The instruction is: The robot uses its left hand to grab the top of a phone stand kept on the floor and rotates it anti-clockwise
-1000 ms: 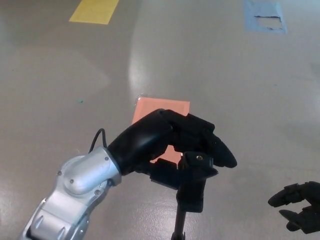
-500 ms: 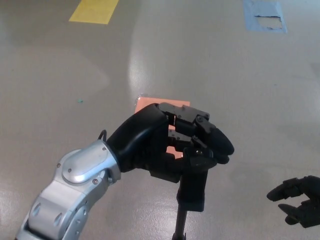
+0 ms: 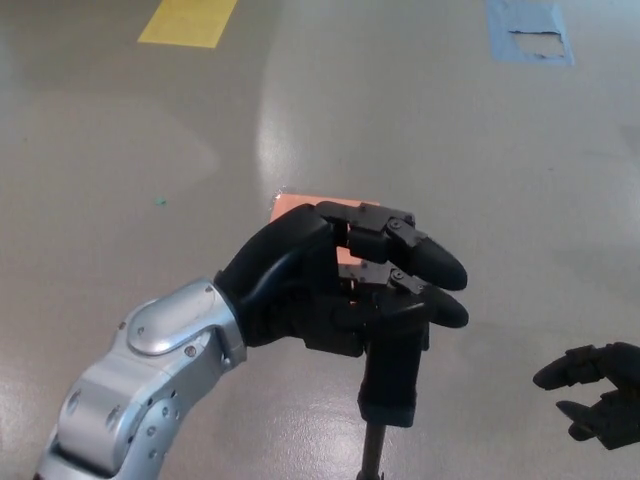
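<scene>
Two black robot hands are in our view, looking down from the head camera at a grey floor [image 3: 120,120]. Our left hand [image 3: 345,285] comes in from the lower left on a silver forearm, and its thumb and two thick fingers [image 3: 435,265] are wrapped around the top of the phone stand [image 3: 393,375], a black block on a thin pole that runs down out of the bottom of the picture. Compared with a second ago, the wrist has rolled and the stand's head has turned with it: the small screw-topped face we could see then is now hidden under the fingers. We judge the anti-clockwise turn to be under way (how far it has gone we cannot say).

Our right hand [image 3: 598,392] hangs at the lower right edge, well apart from the stand, fingers spread and holding nothing.

Behind the left hand a salmon-pink sheet [image 3: 300,212] lies flat on the floor, mostly covered. The floor is smooth and glossy with a pale glare down the middle. A yellow marking [image 3: 190,22] sits at the top left, a blue taped patch [image 3: 530,32] at the top right.
</scene>
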Available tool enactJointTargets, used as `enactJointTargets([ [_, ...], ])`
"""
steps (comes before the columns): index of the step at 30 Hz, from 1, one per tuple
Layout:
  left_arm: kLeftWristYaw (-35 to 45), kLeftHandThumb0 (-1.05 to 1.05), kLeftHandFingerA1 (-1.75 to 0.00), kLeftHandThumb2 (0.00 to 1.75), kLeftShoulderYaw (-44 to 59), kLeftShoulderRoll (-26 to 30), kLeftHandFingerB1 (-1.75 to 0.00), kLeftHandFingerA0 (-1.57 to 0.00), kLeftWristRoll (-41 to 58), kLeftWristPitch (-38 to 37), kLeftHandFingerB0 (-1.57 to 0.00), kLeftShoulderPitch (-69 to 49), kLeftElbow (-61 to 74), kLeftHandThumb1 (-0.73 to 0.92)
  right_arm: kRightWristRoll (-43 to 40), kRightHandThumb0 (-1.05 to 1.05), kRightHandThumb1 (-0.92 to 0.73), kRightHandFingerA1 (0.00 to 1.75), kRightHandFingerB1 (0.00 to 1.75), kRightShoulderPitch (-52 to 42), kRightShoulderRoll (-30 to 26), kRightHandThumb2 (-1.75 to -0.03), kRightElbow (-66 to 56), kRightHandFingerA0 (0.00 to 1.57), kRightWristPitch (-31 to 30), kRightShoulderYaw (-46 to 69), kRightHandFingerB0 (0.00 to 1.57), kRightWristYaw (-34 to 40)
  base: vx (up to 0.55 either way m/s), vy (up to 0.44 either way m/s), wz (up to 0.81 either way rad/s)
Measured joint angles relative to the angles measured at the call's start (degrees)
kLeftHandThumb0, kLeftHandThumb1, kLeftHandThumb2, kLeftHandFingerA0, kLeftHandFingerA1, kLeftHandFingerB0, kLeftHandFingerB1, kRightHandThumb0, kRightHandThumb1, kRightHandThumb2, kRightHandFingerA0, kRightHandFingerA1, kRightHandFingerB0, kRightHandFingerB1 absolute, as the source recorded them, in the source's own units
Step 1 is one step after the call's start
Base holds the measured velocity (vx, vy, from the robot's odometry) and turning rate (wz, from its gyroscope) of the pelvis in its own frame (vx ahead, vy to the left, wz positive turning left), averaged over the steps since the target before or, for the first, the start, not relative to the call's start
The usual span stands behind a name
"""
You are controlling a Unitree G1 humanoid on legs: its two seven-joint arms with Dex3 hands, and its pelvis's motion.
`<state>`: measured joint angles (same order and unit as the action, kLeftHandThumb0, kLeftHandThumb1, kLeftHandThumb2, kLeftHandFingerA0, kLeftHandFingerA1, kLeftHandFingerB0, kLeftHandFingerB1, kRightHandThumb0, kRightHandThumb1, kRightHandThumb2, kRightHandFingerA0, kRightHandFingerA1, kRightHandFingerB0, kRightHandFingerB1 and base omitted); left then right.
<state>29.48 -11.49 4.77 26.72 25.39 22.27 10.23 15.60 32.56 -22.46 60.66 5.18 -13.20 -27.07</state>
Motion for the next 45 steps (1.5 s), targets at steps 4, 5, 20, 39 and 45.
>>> enactJointTargets([
  [4, -0.54, -0.23, -0.93, 0.61, 1.53, -1.32, -0.59, -1.03, 2.12, 3.08, -0.92, 0.18, -0.46, 0.71, 0.0, -0.53, -0.78, 0.39, 0.35, 0.22, 0.0, -0.64, 0.01, 0.45, 0.0, 0.0, 0.37, 0.0, 0.0, 0.0, 0.0],
  [5, -0.61, -0.24, -0.92, 0.6, 1.68, -1.46, -0.6, -1.02, 2.35, 3.39, -0.92, 0.19, -0.52, 0.71, 0.0, -0.54, -0.77, 0.4, 0.35, 0.24, 0.0, -0.64, 0.01, 0.47, 0.0, 0.0, 0.38, 0.0, 0.0, 0.0, 0.0],
  [20, -4.77, -0.24, -0.86, 0.6, 6.53, -6.28, -0.59, -1.0, 7.11, 12.72, -0.9, 0.32, -1.02, 0.68, 0.01, -0.55, -0.77, 0.4, 0.35, 1.41, 0.0, -0.63, 0.15, 0.45, 0.01, 0.0, 0.37, -0.08, 0.0, 0.0, 0.0],
  [39, -12.27, -0.23, -0.84, 0.61, 12.6, -12.57, -0.6, -1.0, 11.26, 23.24, -0.86, 0.35, -0.25, 0.72, 0.01, -0.51, -0.77, 0.4, 0.35, 2.06, 0.0, -0.63, 0.76, 0.45, -0.09, 0.03, 0.36, -0.32, 0.0, 0.0, 0.0],
  [45, -14.83, -0.22, -0.94, 0.61, 14.65, -14.32, -0.61, -0.99, 12.66, 26.43, -0.87, 0.35, 0.08, 0.73, 0.03, -0.51, -0.76, 0.41, 0.35, 2.33, -0.01, -0.63, 1.06, 0.47, -0.09, 0.01, 0.36, -0.36, 0.0, 0.0, 0.0],
])
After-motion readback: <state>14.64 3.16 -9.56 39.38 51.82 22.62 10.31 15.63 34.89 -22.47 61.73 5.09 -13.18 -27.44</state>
